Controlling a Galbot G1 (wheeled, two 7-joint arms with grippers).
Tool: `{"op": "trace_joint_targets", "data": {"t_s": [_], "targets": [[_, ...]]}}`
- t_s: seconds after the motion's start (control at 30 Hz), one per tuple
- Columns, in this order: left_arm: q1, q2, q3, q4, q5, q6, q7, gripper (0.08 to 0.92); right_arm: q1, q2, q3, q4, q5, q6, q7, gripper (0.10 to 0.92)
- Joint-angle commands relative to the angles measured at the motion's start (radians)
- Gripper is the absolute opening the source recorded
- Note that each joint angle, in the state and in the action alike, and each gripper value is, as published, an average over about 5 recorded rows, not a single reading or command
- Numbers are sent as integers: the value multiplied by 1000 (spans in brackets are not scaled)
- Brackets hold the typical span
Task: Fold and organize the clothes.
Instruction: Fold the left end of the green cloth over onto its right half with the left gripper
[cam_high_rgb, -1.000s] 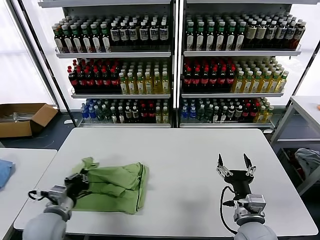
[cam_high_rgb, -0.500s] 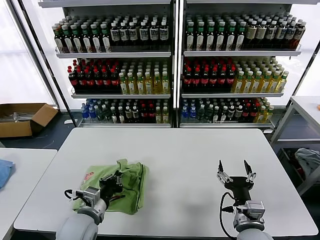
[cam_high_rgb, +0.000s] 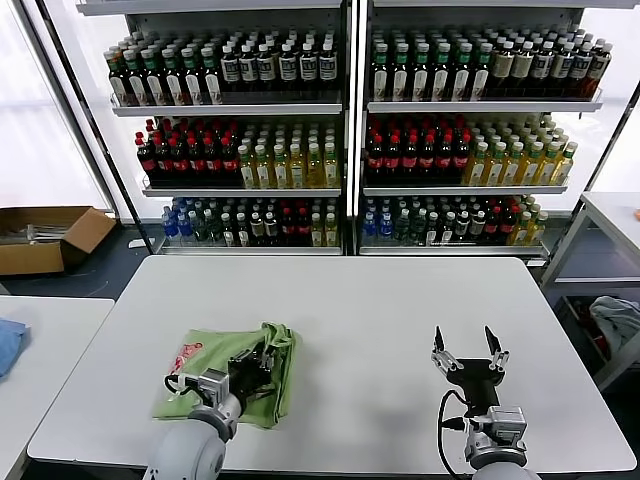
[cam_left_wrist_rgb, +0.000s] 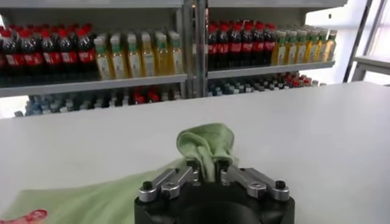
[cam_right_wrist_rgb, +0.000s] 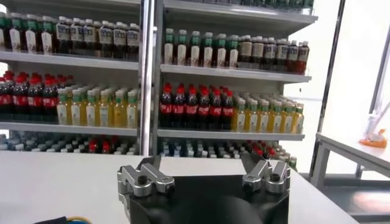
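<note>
Lying bunched on the left part of the white counter (cam_high_rgb: 400, 300), the one light green soft polo shirt (cam_high_rgb: 205, 360) looks light and limp; best taken at a hem or fold; the left end effector (cam_high_rgb: 258, 362) pinches a fold, its fingers only slightly apart; the right end effector (cam_high_rgb: 468, 342) hovers wide open, holding nothing.

A white bench (cam_high_rgb: 380, 330) fills the foreground. Behind it stand two shelving units (cam_high_rgb: 347, 130) packed with bottles (cam_high_rgb: 250, 160) — dark, red-capped, yellow and green ones in tight rows. On the floor to the left lies an open cardboard box (cam_high_rgb: 45, 237). A blue cloth (cam_high_rgb: 8, 343) rests on a second bench (cam_high_rgb: 40, 350) at the left edge — a grey-white cloth (cam_high_rgb: 618, 318) sits far right.
</note>
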Motion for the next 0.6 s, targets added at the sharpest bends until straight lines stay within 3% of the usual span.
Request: {"op": "trace_joint_targets", "data": {"t_s": [0.03, 0.23, 0.4, 0.6], "targets": [[-19, -73, 38, 97, -148, -47, -38, 341, -5, 2, -2, 0, -2, 2, 2, 823], [69, -111, 91, 2, -406, -1, -81, 515, 7, 0, -7, -8, -2, 4, 9, 823], [89, -139, 103, -151, -620, 42, -114, 653, 26, -5, -13, -31, 2, 7, 22, 823], [47, -106, 12, -203, -576, 19, -125, 800, 45, -19, -24, -50, 12, 10, 18, 823]]}}
